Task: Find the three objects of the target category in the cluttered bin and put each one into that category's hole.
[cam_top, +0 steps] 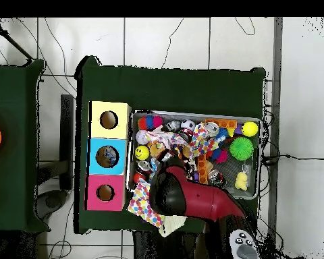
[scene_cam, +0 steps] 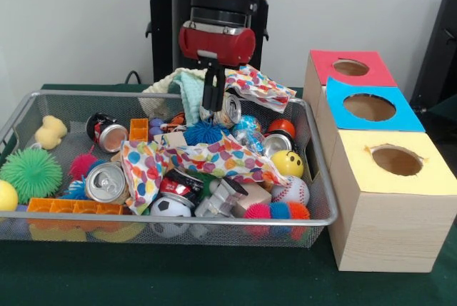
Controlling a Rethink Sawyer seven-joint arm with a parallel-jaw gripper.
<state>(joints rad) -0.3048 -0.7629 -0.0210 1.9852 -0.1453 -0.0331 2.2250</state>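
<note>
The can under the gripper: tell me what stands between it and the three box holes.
In the front view the gripper hangs at a can at the bin's far side. Between the can and the boxes stand a few other things in the bin and the wire bin's right wall. The red, blue and yellow holes all lie open.

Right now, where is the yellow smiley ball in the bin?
In the front view the yellow smiley ball lies near the right end of the wire bin, just above the baseball and below a can.
</note>
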